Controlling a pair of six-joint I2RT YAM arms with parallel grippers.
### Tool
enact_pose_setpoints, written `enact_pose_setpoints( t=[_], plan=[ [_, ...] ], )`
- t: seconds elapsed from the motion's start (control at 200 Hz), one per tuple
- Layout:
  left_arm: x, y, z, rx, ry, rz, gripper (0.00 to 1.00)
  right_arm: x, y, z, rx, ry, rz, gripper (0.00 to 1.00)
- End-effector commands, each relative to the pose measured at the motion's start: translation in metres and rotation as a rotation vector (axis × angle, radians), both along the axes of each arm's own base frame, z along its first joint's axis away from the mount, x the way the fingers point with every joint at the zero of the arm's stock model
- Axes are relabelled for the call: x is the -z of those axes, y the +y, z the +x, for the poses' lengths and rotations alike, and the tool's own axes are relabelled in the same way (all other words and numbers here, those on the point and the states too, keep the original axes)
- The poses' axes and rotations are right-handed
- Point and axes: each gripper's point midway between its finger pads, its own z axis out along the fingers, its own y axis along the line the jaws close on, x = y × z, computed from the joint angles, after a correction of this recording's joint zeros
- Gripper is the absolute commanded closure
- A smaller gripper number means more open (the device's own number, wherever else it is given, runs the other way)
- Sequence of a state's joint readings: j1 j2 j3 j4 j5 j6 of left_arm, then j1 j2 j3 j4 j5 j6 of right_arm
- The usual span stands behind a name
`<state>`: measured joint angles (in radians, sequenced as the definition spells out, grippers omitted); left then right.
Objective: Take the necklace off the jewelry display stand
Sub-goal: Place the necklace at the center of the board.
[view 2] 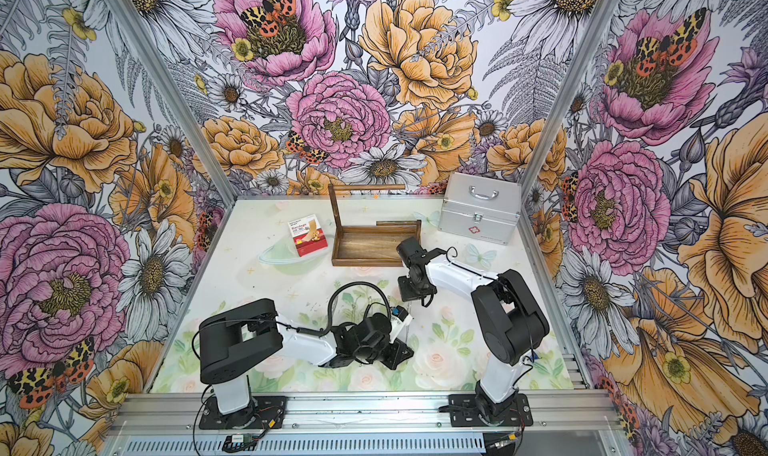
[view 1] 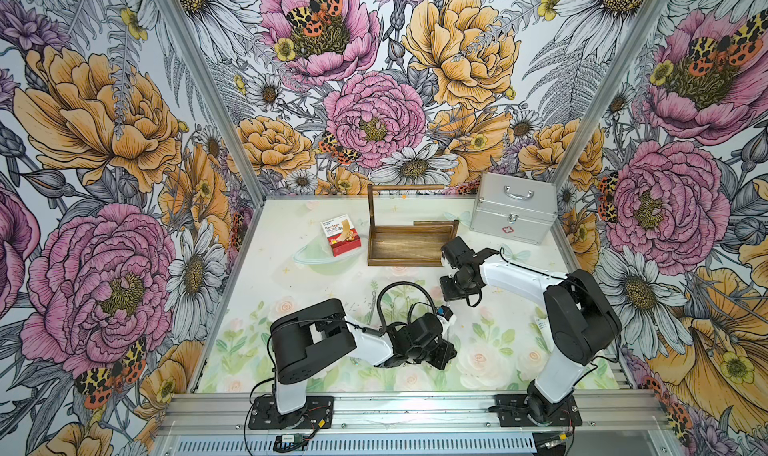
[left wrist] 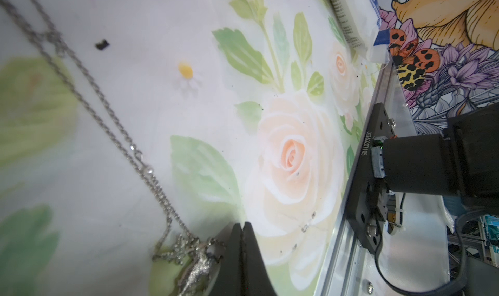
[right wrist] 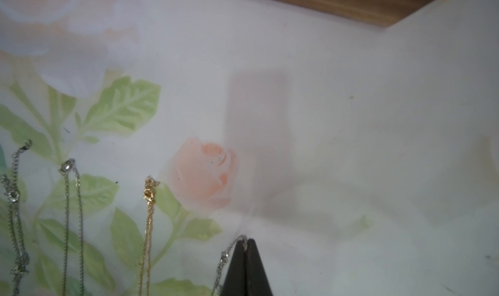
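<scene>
Right jaws pinch the necklace (right wrist: 223, 256), left jaws shut beside the pendant (left wrist: 198, 256); pulling toward six o'clock could snap it.

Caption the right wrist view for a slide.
Right gripper shut on a silver necklace, other necklaces laid out beside it.

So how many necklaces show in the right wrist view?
4. Lying side by side on the mat: the edge silver necklace, the middle silver necklace, the gold necklace. The fourth, a silver chain, is pinched in the right gripper. Others may lie out of frame.
</scene>
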<state>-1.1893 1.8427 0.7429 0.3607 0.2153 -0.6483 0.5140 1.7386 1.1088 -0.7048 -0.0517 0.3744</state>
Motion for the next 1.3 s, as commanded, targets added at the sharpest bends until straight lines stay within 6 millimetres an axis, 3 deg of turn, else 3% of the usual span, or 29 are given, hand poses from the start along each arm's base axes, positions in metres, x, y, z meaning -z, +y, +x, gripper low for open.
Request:
enact_pose_setpoints(
  t=[0.0,0.62,0.961,1.131,1.276,1.296],
  plan=[
    [0.015,0.011,-0.012,0.020,0.026,0.060,0.97,-0.003,0.005,0.010,-0.013,-0.038,-0.009,1.00],
    [0.012,0.011,-0.017,0.022,0.013,0.058,0.97,-0.007,0.003,0.013,0.001,-0.054,-0.018,0.90],
    [0.011,0.011,-0.016,0.020,0.010,0.054,0.97,-0.008,0.002,0.014,0.004,-0.060,-0.020,0.89],
    [0.011,0.010,-0.015,0.018,0.007,0.054,0.92,-0.010,0.001,0.013,0.006,-0.066,-0.019,0.90],
    [0.008,0.008,-0.012,0.015,0.009,0.046,0.88,-0.013,0.000,0.013,0.010,-0.079,-0.015,0.89],
    [-0.006,0.005,-0.010,0.013,-0.003,0.014,0.87,-0.013,0.000,0.012,0.010,-0.082,-0.015,0.89]
  ],
)
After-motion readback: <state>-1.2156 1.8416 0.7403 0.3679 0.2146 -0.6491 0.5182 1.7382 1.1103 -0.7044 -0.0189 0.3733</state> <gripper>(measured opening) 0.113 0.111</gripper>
